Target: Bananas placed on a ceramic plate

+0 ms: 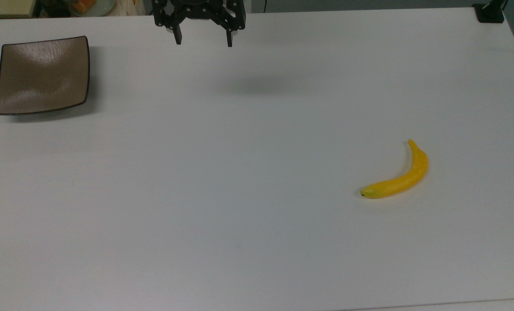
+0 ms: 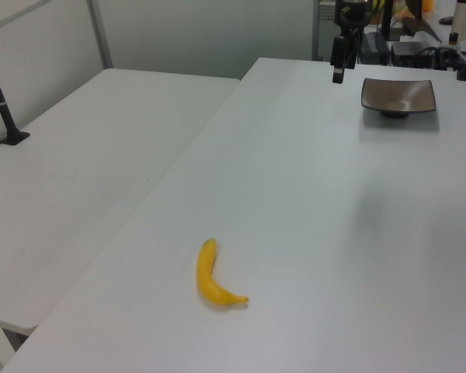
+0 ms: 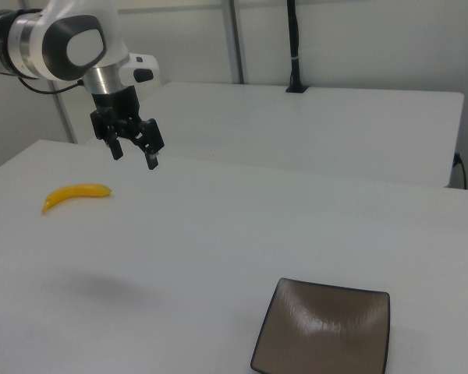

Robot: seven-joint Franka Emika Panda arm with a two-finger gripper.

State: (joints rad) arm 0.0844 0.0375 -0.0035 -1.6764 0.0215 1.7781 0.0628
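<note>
A curved yellow banana (image 1: pixel 398 176) lies alone on the white table at the top view's right; it also shows as the banana (image 2: pixel 212 275) in the left view and the banana (image 3: pixel 75 195) in the right view. The square glossy brown ceramic plate (image 1: pixel 42 75) sits bare at the top view's far left, also the plate (image 2: pixel 398 95) and plate (image 3: pixel 324 330). My gripper (image 1: pixel 203 41) hangs open and holding nothing high above the table's far edge, between plate and banana; it is also seen as the gripper (image 3: pixel 134 157) and gripper (image 2: pixel 338 70).
The white table (image 1: pixel 239 194) spreads wide around both things. A second white table (image 2: pixel 85 171) adjoins it, carrying a black pole mount (image 2: pixel 4 109). A black clamp base (image 1: pixel 489 13) sits at the top view's far right corner. Clutter stands beyond the plate (image 2: pixel 419 39).
</note>
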